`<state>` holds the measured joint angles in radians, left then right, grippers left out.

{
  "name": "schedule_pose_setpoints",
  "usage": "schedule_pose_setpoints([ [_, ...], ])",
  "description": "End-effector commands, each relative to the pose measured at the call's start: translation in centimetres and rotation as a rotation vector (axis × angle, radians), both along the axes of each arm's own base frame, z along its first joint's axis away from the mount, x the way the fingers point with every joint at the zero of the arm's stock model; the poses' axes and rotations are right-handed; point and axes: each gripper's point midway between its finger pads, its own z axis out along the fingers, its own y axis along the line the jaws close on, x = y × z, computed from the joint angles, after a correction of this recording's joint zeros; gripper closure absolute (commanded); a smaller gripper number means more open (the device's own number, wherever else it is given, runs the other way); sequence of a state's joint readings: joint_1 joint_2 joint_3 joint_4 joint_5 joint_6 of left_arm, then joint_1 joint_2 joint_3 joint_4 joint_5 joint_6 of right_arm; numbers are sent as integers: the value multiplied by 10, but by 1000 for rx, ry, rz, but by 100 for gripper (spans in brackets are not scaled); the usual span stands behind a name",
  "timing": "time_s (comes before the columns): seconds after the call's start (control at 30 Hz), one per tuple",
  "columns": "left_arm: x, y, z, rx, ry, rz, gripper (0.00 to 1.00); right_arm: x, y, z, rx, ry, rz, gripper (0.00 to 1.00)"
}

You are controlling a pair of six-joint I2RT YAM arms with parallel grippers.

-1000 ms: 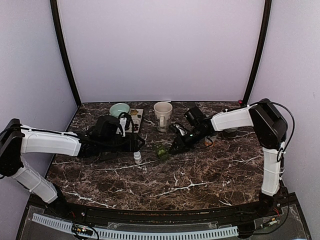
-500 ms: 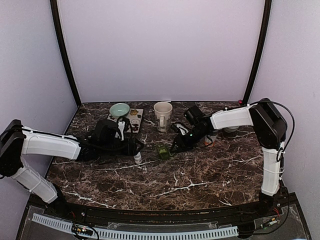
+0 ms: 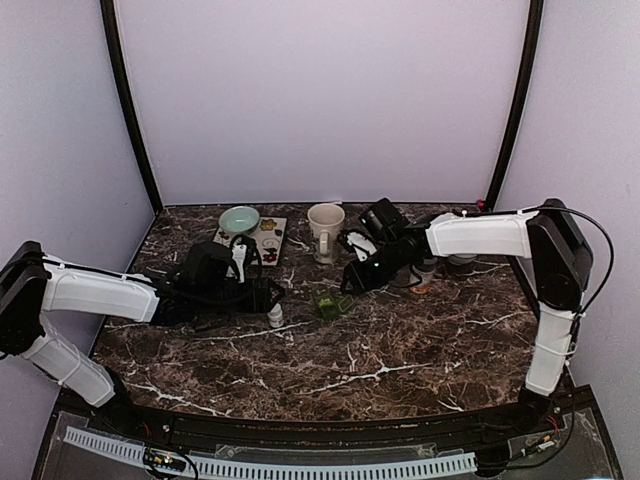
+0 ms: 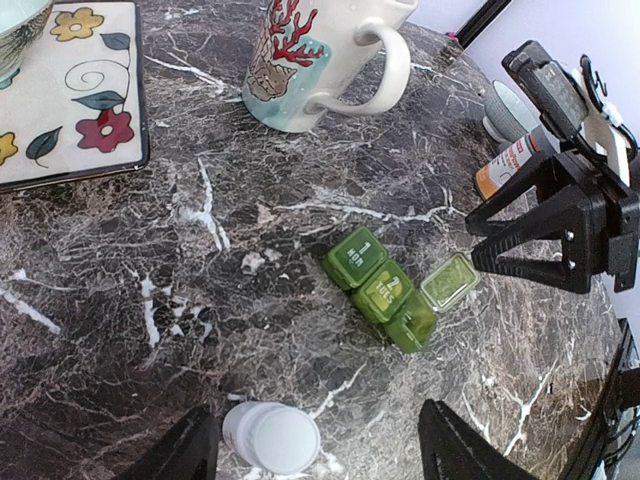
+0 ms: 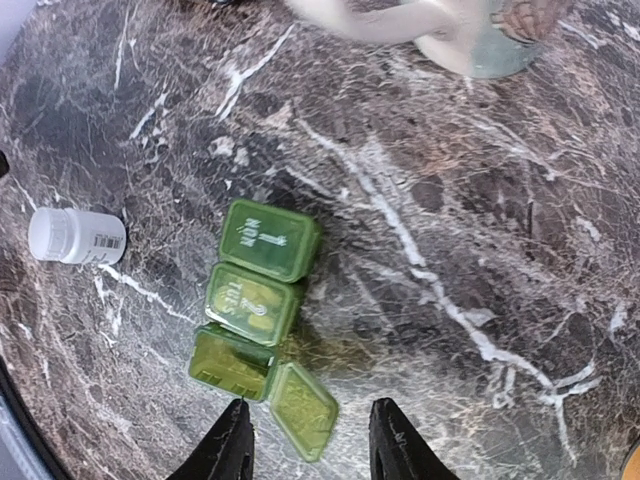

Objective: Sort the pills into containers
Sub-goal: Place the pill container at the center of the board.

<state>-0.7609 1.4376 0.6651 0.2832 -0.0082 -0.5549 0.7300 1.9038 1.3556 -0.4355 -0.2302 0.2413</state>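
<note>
The containers are one green pill box (image 3: 326,304) (image 4: 385,290) (image 5: 250,300) with three square compartments lying mid-table. The MON and TUES lids are down; the third lid hangs open. Pills are out of view, apart from pale shapes under the TUES lid that I cannot identify. My right gripper (image 3: 350,279) (image 5: 310,415) (image 4: 478,245) hovers open just behind the open lid, holding nothing. A white pill bottle (image 3: 275,316) (image 4: 272,438) (image 5: 75,236) lies left of the box. My left gripper (image 3: 268,296) (image 4: 318,428) is wide open low over the bottle, which sits near its left finger.
A cream mug (image 3: 325,228) (image 4: 320,55) stands behind the box. A floral plate (image 3: 272,238) (image 4: 70,95) and a pale green bowl (image 3: 239,219) are at the back left. An orange bottle (image 4: 505,165) and a small bowl (image 4: 505,105) sit behind the right gripper.
My right gripper has opened and drawn back from the pill box toward the rear; the box's third lid now hangs open. My left gripper spread slightly wider by the white bottle.
</note>
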Motion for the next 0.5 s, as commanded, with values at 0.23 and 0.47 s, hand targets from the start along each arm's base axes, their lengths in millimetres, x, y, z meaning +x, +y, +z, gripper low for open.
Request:
schedule_pose_setpoints([
  [0.23, 15, -8, 16, 23, -69, -34, 32, -6, 26, 15, -88, -171, -2, 76],
  [0.47, 23, -15, 18, 6, -77, -34, 33, -2, 44, 7, -96, -174, 20, 76],
])
